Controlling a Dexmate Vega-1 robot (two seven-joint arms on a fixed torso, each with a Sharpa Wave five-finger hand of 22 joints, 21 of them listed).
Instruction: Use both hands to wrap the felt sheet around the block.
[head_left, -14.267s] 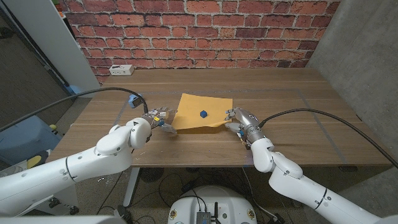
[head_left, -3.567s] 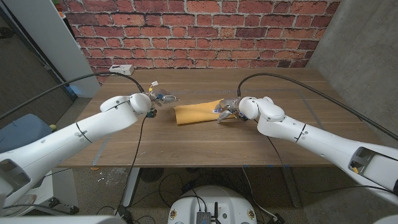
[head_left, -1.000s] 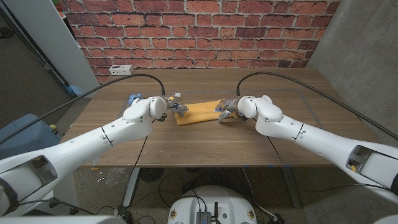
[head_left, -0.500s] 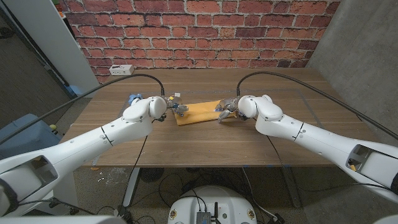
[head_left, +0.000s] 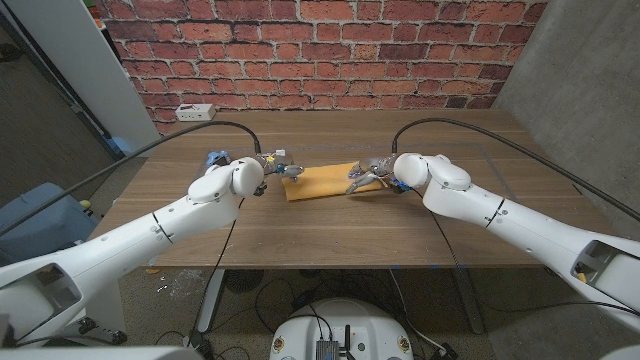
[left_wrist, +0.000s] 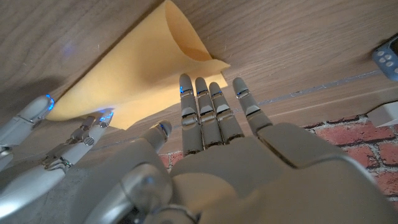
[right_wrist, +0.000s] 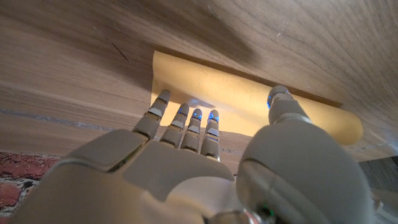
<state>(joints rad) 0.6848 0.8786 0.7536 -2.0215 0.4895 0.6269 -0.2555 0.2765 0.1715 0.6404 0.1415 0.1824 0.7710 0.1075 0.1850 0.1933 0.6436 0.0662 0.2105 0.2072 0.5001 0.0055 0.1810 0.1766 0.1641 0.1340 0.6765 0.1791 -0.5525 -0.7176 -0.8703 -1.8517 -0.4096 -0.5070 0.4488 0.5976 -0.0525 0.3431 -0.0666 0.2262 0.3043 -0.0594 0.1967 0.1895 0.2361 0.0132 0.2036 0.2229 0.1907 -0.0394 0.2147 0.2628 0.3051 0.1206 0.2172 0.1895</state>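
Felt sheet: the tan felt sheet (head_left: 322, 181) lies folded over into a long, narrow band near the middle of the desk (head_left: 330, 235), running between the two hands. In the left wrist view the felt sheet (left_wrist: 134, 71) shows one end curled up into an open loop; in the right wrist view the felt sheet (right_wrist: 249, 102) reads as a rolled tube lying on the wood.
Block: not distinguishable in the frames; whether it sits inside the fold cannot be told.
Left hand: the left hand (head_left: 281, 170) is at the sheet's left end. In the left wrist view the left hand (left_wrist: 217, 134) has its fingers straight and slightly apart, tips reaching the edge of the felt; no grip is visible, it holds nothing.
Right hand: the right hand (head_left: 368, 175) is at the sheet's right end. In the right wrist view the right hand (right_wrist: 186, 140) has its fingers extended side by side with their tips on the felt and the thumb raised apart over the roll; nothing is clasped.
Surroundings: a white power strip (head_left: 194, 113) lies at the desk's far left edge, in front of a red brick wall (head_left: 320, 50). A small blue object (head_left: 214, 157) sits on the desk just behind the left arm.
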